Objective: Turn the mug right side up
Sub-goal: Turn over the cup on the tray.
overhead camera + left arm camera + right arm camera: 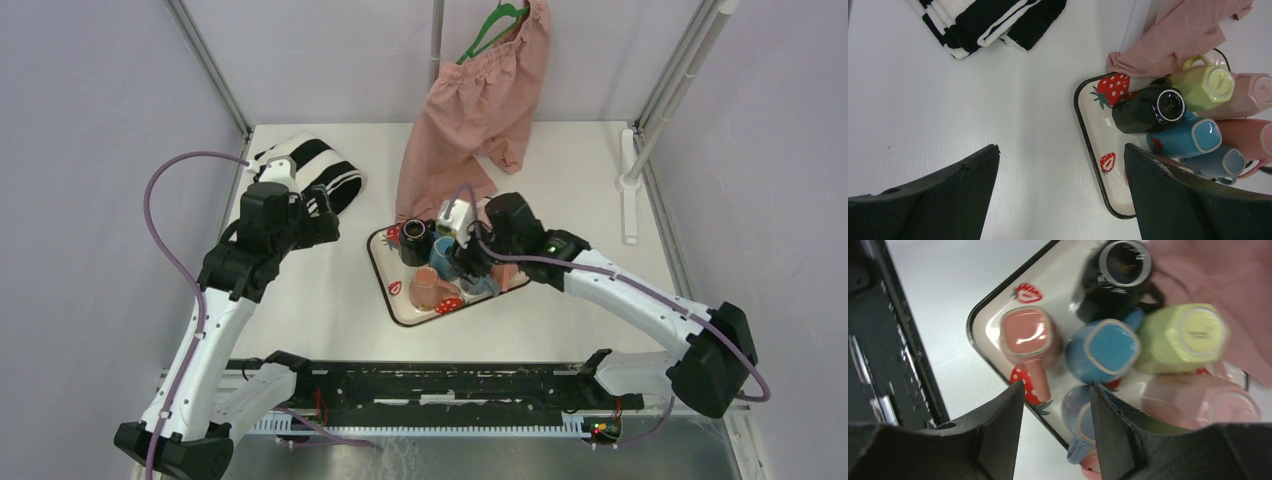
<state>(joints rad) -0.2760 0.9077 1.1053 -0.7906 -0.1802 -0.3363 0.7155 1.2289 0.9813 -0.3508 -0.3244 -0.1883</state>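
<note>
A salmon mug [1029, 336] [425, 288] stands on the strawberry-print tray [982, 326] [384, 290], near its front corner. Its mouth appears to face down and its handle points to the right. My right gripper [1057, 402] [464, 262] hovers open just above the tray and holds nothing. A light blue mug [1079, 412] and the tray rim show between its fingers. My left gripper [1061, 147] [322, 214] hangs wide open over bare table left of the tray [1089, 131].
Several other mugs crowd the tray bottoms up: black [1122, 260], blue [1105, 347], green [1188, 334], pale pink [1200, 401]. Pink shorts [470, 110] hang on a hanger, their hem touching the tray. A striped cloth [322, 172] lies at back left.
</note>
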